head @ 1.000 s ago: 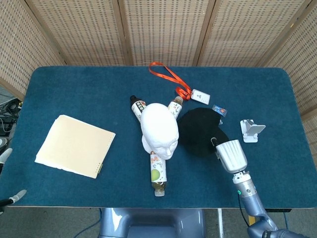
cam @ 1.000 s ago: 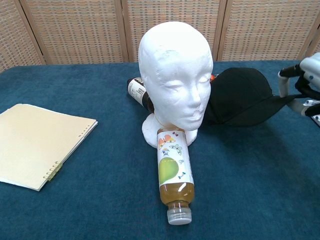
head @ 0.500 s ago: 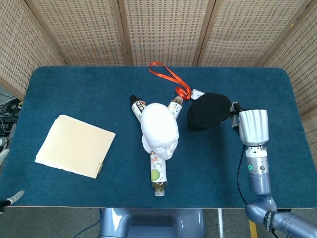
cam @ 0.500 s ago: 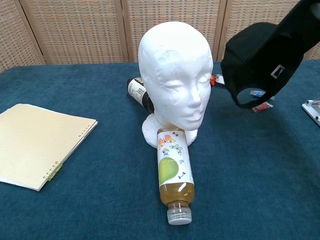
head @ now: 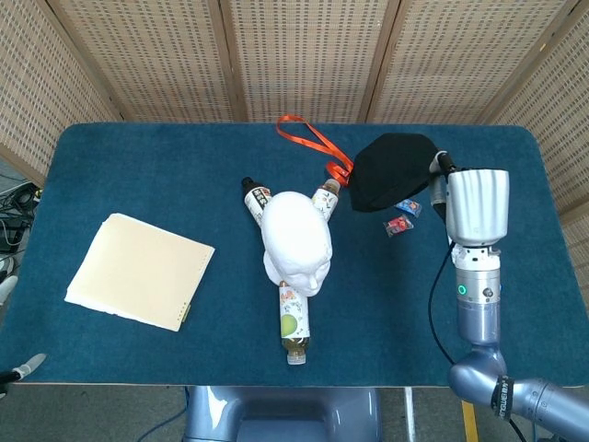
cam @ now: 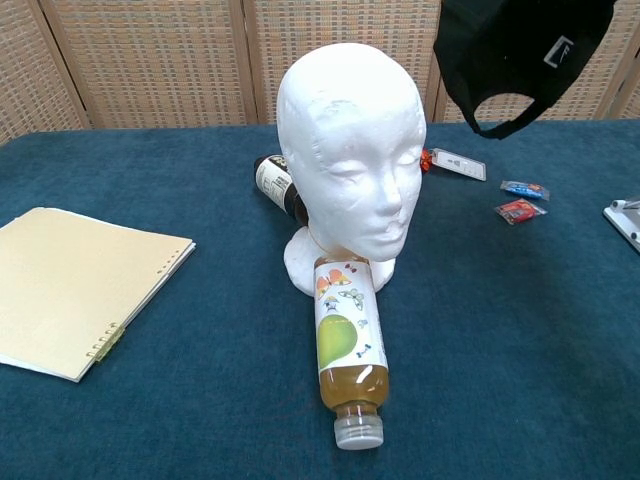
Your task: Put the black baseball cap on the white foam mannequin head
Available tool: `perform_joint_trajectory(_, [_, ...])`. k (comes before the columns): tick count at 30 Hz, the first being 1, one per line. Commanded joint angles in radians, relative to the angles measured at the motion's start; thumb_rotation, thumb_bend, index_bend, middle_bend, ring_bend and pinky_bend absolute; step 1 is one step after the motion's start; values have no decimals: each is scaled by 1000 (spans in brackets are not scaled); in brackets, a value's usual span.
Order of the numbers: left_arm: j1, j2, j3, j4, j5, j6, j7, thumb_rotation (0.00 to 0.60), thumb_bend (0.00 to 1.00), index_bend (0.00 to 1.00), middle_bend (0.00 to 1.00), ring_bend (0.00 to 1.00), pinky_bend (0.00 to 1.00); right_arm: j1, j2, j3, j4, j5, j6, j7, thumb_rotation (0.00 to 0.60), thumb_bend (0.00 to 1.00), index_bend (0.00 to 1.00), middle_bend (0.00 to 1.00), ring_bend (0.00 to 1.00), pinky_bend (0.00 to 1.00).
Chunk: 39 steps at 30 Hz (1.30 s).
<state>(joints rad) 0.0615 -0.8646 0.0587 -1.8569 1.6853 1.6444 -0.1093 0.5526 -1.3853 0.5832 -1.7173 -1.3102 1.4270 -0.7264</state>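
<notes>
The white foam mannequin head [head: 296, 241] [cam: 350, 165] stands upright at the table's middle, face toward the near edge. The black baseball cap [head: 391, 170] [cam: 520, 50] hangs in the air to its right, higher than the crown, opening and back strap facing down. My right hand [head: 469, 198] grips the cap by its right side; the chest view cuts that hand off at the top. Only two fingertips [head: 30, 365] of my left hand show, at the lower left edge of the head view, apart and holding nothing.
A juice bottle [head: 294, 322] [cam: 348, 345] lies against the mannequin's base in front; two more bottles [head: 255, 198] [head: 324, 198] lie behind it. A cream notebook [head: 138, 272] sits left. An orange lanyard [head: 313, 143], small packets [cam: 520, 209] and a white stand [cam: 625, 215] lie right.
My right hand has lifted the cap off the table beside the mannequin and carried it up and toward the far right. The packets that lay under it now show.
</notes>
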Motion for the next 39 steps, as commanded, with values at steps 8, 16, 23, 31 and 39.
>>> perform_joint_trajectory(8, [-10,6,-8,-3,-27,-20,-12,600,0,0,0,0,0,182,-77,119,-107,153,42,-213,600,585,784,1000,1000,1000])
perform_joint_trajectory(16, [-31,17,-19,-4,-69,-61,-31,600,0,0,0,0,0,312,-152,114,-76,179,67,-306,600,585,784,1000,1000,1000])
perform_joint_trajectory(23, [-42,22,-26,-11,-95,-85,-31,600,0,0,0,0,0,408,-253,120,-46,219,115,-323,600,586,784,1000,1000,1000])
perform_joint_trajectory(31, [-34,26,-23,-3,-86,-70,-53,600,0,0,0,0,0,438,-272,62,-30,217,139,-355,600,588,784,1000,1000,1000])
perform_joint_trajectory(39, [-39,23,-22,-4,-80,-78,-45,600,0,0,0,0,0,377,-224,-31,-98,177,147,-324,600,600,784,1000,1000,1000])
